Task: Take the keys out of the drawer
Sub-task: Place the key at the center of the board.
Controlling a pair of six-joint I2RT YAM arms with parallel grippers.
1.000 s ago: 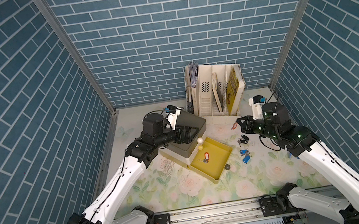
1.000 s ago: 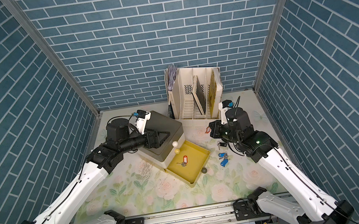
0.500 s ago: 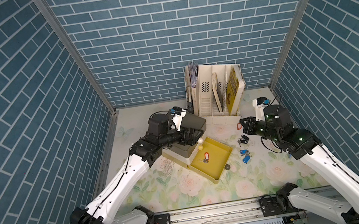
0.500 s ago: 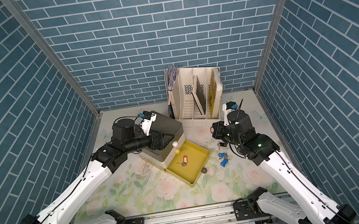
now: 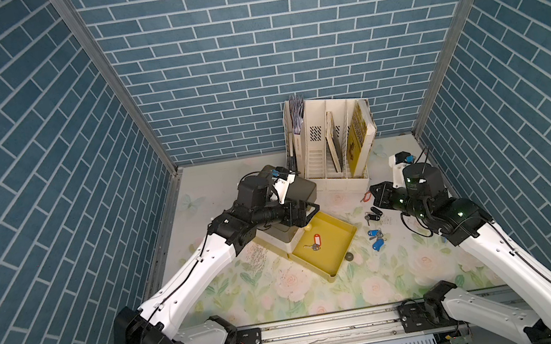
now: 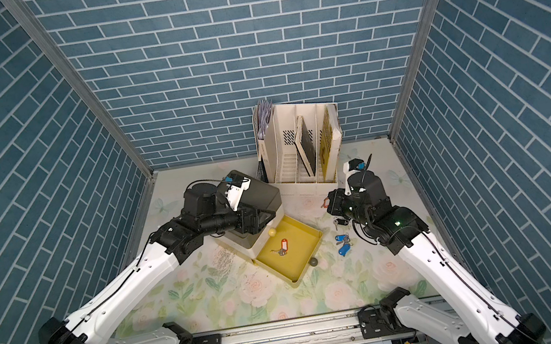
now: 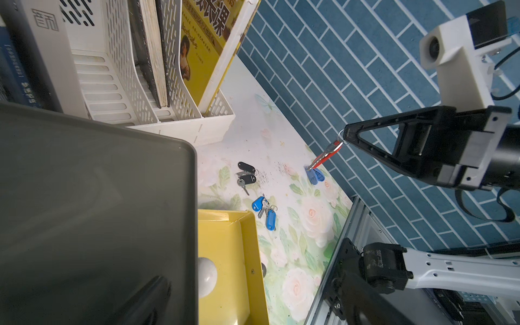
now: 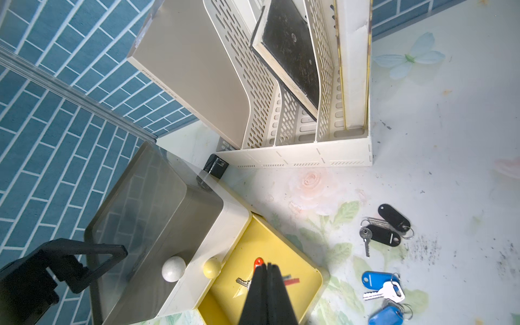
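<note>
Left of the yellow drawer, the left gripper hovered, its grip unclear. One red-tagged key lay inside the drawer. Black-fob keys and blue-tagged keys lay just right of it. Farther right, the right gripper pinched a red-tagged bunch.

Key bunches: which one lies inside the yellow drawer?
The red-tagged bunch, alone on the yellow drawer floor. The black-fob bunch and blue-tagged bunch lie on the table; another red tag hangs from the right gripper.

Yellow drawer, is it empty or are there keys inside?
Not empty. A red-tagged key bunch lies on the yellow drawer floor, seen in both top views.
</note>
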